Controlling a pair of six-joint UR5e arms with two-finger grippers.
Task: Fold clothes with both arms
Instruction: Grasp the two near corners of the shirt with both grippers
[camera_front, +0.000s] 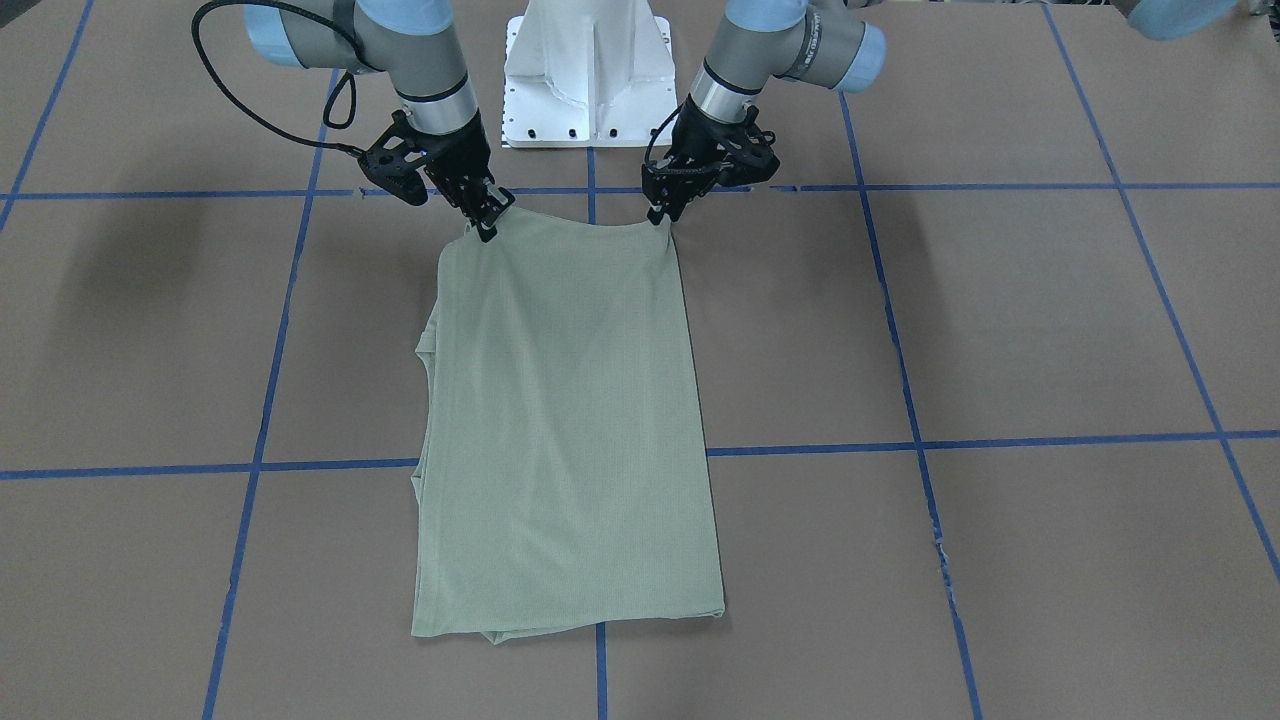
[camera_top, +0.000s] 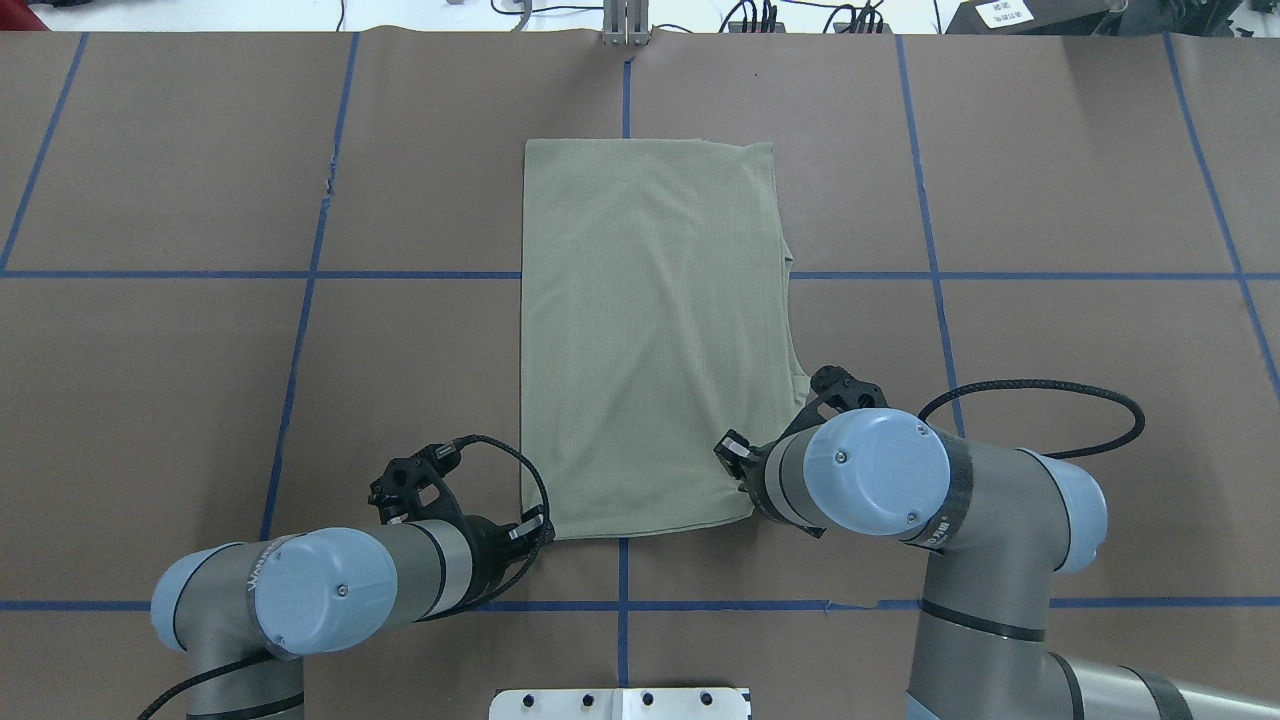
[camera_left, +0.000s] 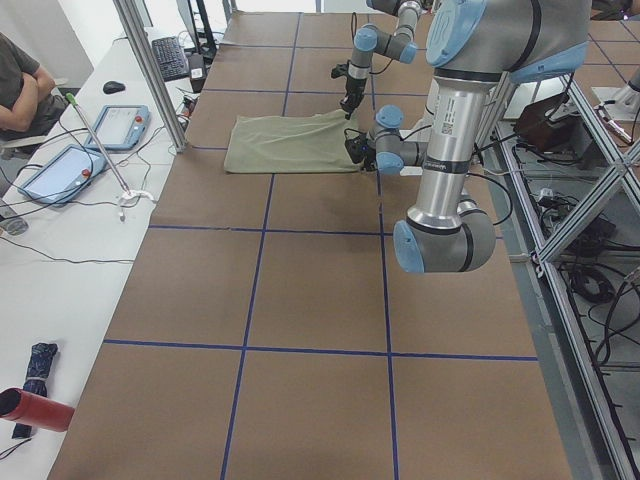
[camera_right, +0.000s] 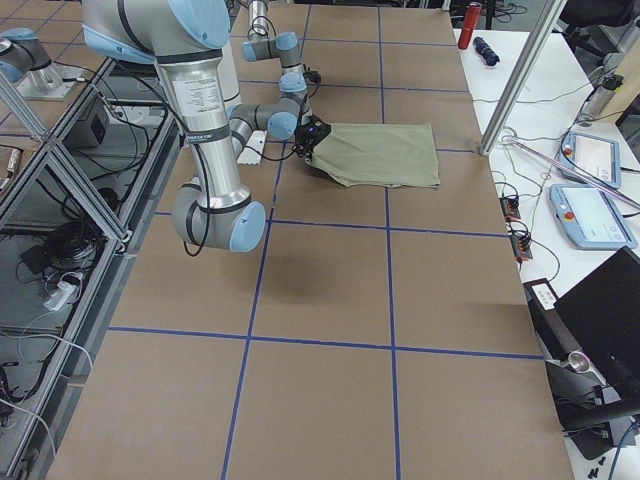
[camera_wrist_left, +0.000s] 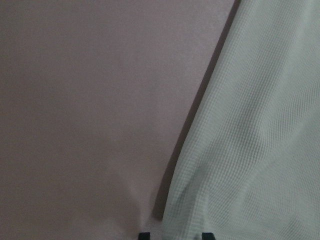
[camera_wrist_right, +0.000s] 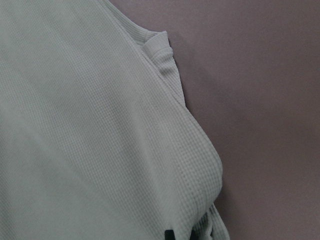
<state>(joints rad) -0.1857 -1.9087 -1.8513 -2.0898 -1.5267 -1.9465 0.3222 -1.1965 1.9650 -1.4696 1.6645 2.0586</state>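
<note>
Both arms reached low from the table's (camera_front: 1000, 320) robot-side edge, wrists tilted down and inward. The left gripper (camera_front: 663, 222) and the right gripper (camera_front: 488, 225) each sat on 1 of the 2 corners of the shirt (camera_front: 570, 430) nearest the robot. The right was pinched nearly closed and the left was still closing on the cloth, which rose slightly at those corners. The shirt lay folded into a long rectangle at the table's middle, stretching toward the far edge. Print on the left arm (camera_top: 300, 590) was too small to read.
</note>
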